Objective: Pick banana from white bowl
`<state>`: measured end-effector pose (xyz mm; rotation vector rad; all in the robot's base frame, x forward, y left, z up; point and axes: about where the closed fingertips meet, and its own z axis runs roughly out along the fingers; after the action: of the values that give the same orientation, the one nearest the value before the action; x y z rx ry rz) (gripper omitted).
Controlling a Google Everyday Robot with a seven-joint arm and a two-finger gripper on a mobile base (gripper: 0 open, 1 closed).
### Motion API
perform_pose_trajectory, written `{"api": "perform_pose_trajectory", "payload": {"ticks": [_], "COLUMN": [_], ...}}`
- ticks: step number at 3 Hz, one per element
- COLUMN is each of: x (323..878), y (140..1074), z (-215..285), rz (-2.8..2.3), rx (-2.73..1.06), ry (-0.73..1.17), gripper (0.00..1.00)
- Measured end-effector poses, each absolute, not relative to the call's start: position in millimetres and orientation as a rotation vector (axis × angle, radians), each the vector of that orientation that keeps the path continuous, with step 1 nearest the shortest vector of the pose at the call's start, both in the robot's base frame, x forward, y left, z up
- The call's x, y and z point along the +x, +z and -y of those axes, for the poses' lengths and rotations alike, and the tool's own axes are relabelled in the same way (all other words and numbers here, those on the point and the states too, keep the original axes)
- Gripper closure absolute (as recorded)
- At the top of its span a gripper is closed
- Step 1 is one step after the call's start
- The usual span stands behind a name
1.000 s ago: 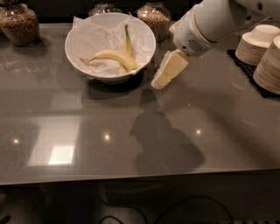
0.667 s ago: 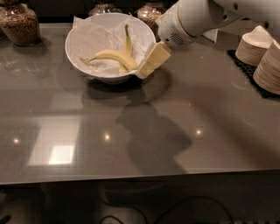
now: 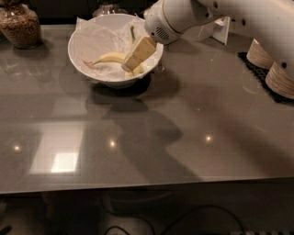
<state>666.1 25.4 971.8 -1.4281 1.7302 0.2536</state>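
Note:
The white bowl, lined with crinkled white paper, stands at the back left of the grey counter. In it lies the plump curved yellow banana, its thin brownish tip pointing left. A slimmer banana with a greenish stem lies behind it, mostly hidden by my arm. My gripper reaches down from the upper right over the bowl's right half. Its cream tip is just right of the curved banana and hides that banana's right end.
A glass jar of brown grains stands at the back left, and another jar behind the bowl. Stacks of beige bowls sit on a black mat at the right. A white card stand is at the back right.
My arm has swung left from beside the bowl's right rim to over the bowl, and the gripper tip now is above the bananas. The bananas have not moved.

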Motion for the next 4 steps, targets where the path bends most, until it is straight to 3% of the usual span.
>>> {"api": "perform_pose_trajectory", "payload": {"ticks": [2, 4], "x": [694, 709], "y": [961, 938], "z": [-40, -51], "rz": [-1.735, -1.783], "rx": [-1.392, -1.382], "ry": [0.253, 0.265], "gripper": [0.0, 0.27]}}
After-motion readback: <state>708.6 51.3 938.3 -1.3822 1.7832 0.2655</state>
